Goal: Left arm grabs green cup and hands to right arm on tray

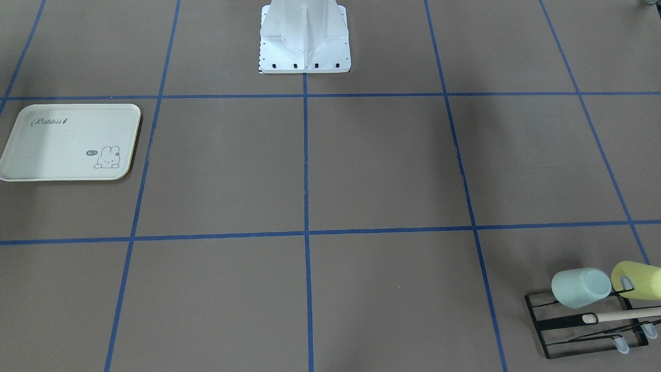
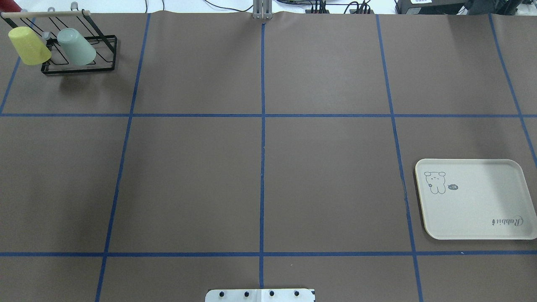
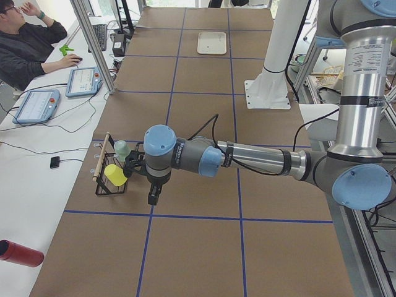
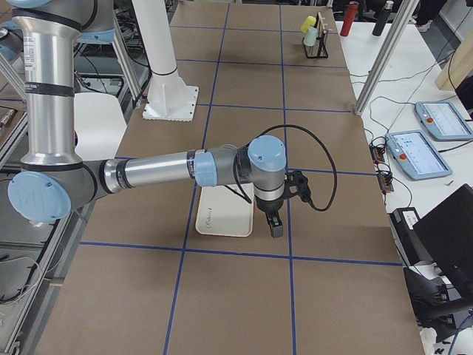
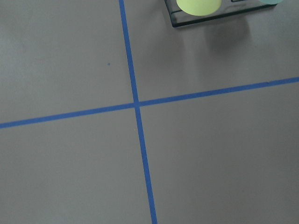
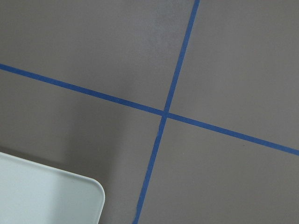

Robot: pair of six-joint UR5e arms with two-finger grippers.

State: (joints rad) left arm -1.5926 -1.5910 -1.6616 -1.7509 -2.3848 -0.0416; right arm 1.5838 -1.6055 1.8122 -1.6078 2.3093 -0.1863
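Observation:
The green cup [image 2: 76,46] hangs tilted on the black wire rack [image 2: 79,69] at the table's far left corner, next to a pale yellow cup [image 2: 29,46]. It also shows in the front view [image 1: 581,288] and the left side view [image 3: 122,148]. The cream tray [image 2: 474,201] lies empty at the right and also shows in the front view [image 1: 67,144]. My left gripper [image 3: 152,197] hangs above the table just beside the rack; I cannot tell if it is open or shut. My right gripper [image 4: 275,228] hangs beside the tray [image 4: 222,218]; its state cannot be told either.
The robot's white base [image 2: 260,295] stands at the near middle edge. Blue tape lines grid the brown table. An operator [image 3: 25,43] sits at a side desk with tablets. A red bottle [image 3: 18,253] stands on that desk.

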